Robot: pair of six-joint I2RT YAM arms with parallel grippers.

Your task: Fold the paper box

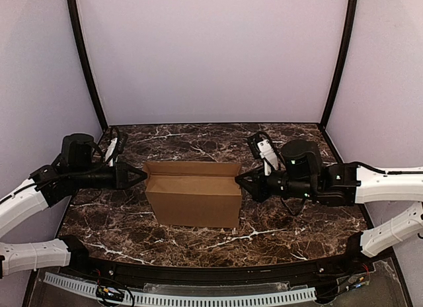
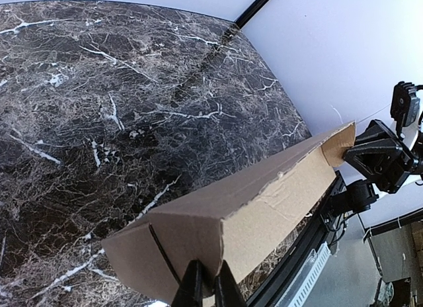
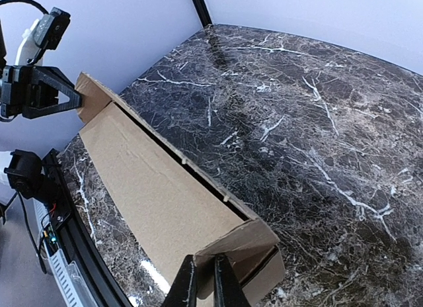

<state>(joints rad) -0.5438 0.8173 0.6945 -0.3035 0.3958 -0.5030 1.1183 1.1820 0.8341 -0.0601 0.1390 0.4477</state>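
The paper box [image 1: 193,192] is plain brown cardboard, folded into a box shape and standing on its long side in the middle of the marble table [image 1: 198,138]. My left gripper [image 1: 141,175] is shut on the box's left end; in the left wrist view its fingertips [image 2: 207,286] pinch the edge of an end flap [image 2: 192,241]. My right gripper [image 1: 239,181] is shut on the right end; in the right wrist view its fingertips [image 3: 201,280] pinch the end flap [image 3: 241,244]. The box [image 3: 158,194] has a narrow open seam along its top.
Purple walls close the table at the back and sides, with black posts [image 1: 84,59] in the corners. A black rail and a white slotted strip [image 1: 198,297] run along the near edge. Marble shows behind and in front of the box.
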